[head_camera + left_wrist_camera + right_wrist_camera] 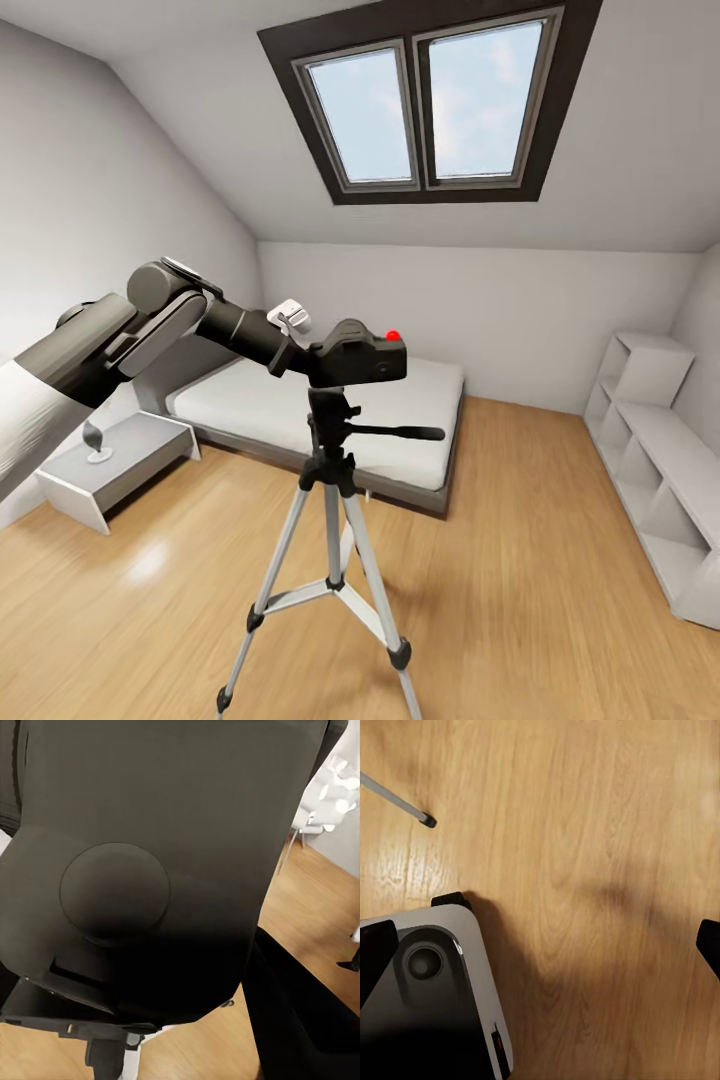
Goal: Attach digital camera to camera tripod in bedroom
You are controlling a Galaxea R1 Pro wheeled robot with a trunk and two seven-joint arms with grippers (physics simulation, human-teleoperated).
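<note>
Right of tripod [330, 520]: open wood floor [520, 560] as far as the white shelf unit [655, 470].
Left: the left arm [150, 330] spans the approach to the digital camera [362, 360].
Below camera: pan handle [400, 433] sticks out rightward.
Far: bed [320, 410] behind the legs.
Near left: nightstand [115, 465].

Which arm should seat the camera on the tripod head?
Left. Its end effector already has the digital camera directly over the camera tripod head. The right end effector hangs open over bare wood floor, holding nothing.
</note>
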